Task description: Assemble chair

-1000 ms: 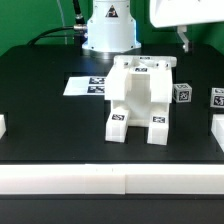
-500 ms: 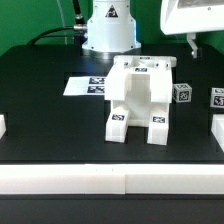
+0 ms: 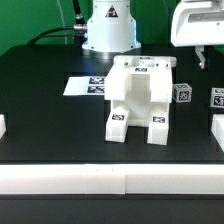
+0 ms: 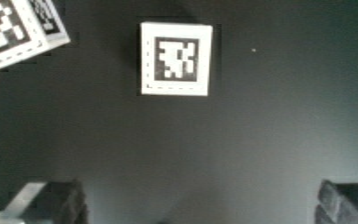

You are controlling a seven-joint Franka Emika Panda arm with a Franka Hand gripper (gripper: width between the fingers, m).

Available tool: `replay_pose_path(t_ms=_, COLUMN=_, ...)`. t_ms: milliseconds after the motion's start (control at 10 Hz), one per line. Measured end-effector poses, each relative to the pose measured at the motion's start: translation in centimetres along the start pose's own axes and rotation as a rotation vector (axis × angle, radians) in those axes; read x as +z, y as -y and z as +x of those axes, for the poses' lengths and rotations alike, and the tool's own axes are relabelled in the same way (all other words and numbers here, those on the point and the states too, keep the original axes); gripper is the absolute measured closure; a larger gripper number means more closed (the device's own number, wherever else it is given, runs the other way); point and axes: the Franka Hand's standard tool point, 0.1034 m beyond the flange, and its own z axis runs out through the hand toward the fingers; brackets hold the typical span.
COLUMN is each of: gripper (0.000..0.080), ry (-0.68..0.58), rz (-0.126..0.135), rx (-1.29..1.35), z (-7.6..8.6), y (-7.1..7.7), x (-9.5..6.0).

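Observation:
The chair (image 3: 140, 100) stands put together in the middle of the black table, a blocky white piece with tag stickers on its top and on its two front feet. My gripper (image 3: 203, 62) hangs high at the exterior view's right, apart from the chair and above the table. In the wrist view the gripper (image 4: 197, 206) is open, its dark fingers (image 4: 44, 204) wide apart with only black table between them. Nothing is held.
Two small white tagged cubes (image 3: 183, 93) (image 3: 218, 97) lie right of the chair; the wrist view shows one such cube (image 4: 176, 60) and another (image 4: 16, 35). The marker board (image 3: 88, 86) lies left of the chair. White bars (image 3: 110, 181) border the front and sides.
My gripper has moved toward the exterior view's right and a little lower, still open. The chair and cubes have not moved.

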Motion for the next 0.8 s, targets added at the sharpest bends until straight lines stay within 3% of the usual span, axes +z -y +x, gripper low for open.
replay_pose_path(t_ms=800, gripper=0.015, ry=0.036, rz=-0.036, rx=-0.016, z=-1.6, y=0.0, x=3.1)
